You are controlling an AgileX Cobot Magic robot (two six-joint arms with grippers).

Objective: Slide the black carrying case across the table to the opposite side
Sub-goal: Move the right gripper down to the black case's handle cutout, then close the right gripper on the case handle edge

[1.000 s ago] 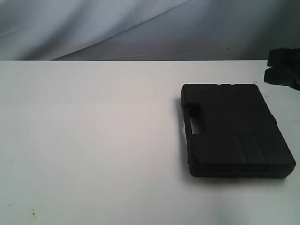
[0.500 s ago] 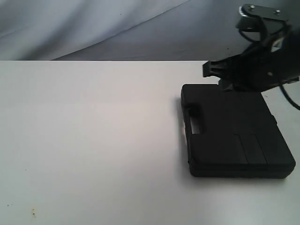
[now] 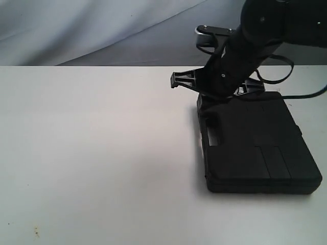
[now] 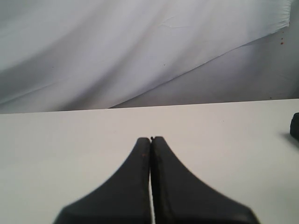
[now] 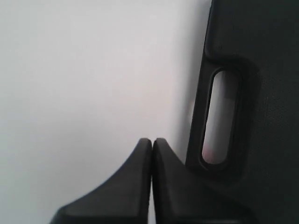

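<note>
The flat black case (image 3: 255, 148) lies on the right half of the white table (image 3: 102, 153), its handle cut-out (image 3: 212, 130) on the edge that faces left. My right gripper (image 3: 174, 81) is shut and empty. It hangs just left of the case's far left corner, and its arm crosses that corner. In the right wrist view the shut right gripper (image 5: 152, 140) points at bare table beside the case (image 5: 261, 70), close to the cut-out (image 5: 219, 116). My left gripper (image 4: 151, 138) is shut on nothing above bare tabletop and is out of the exterior view.
A grey cloth backdrop (image 3: 102, 30) hangs behind the table's far edge. White tabletop stretches left of the case. A few small specks (image 3: 36, 233) mark the near left corner. A dark shape (image 4: 295, 126) sits at the edge of the left wrist view.
The right arm has swung in from the right edge, over the case's far side, to just past its far left corner. The case has not moved.
</note>
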